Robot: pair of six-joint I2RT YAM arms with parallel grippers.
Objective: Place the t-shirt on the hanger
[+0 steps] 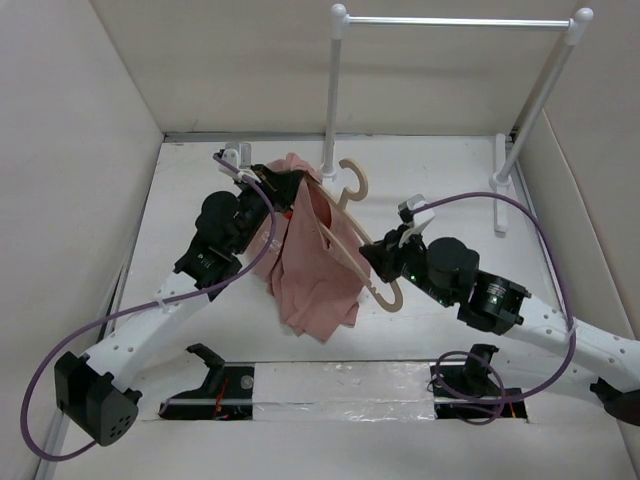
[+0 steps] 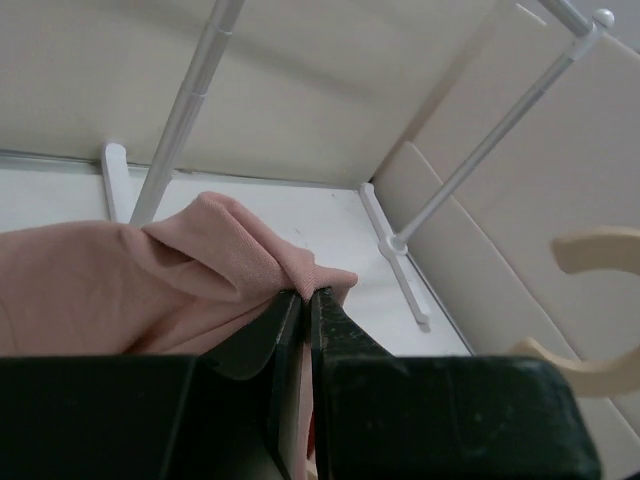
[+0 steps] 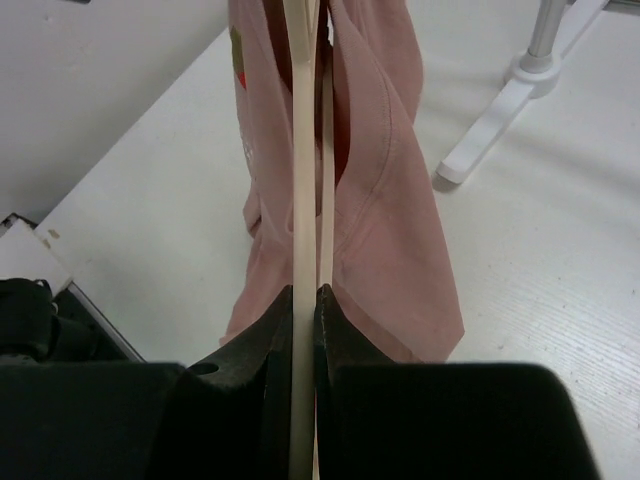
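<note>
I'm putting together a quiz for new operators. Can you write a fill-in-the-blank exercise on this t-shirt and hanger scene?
The left gripper pinches the t-shirt, whose colour is ____.
The right gripper is ____ (open/shut) on the hanger.
The rail stand at the back is ____ in colour.
Missing words: pink; shut; white.

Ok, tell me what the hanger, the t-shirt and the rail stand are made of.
Hanger: pale beige, smooth and matte; looks like light wood, possibly plastic. T-shirt: soft pink knit fabric, likely cotton; it folds and drapes limply. Rail stand: white glossy tubes, painted metal or plastic; cannot tell which.
</note>
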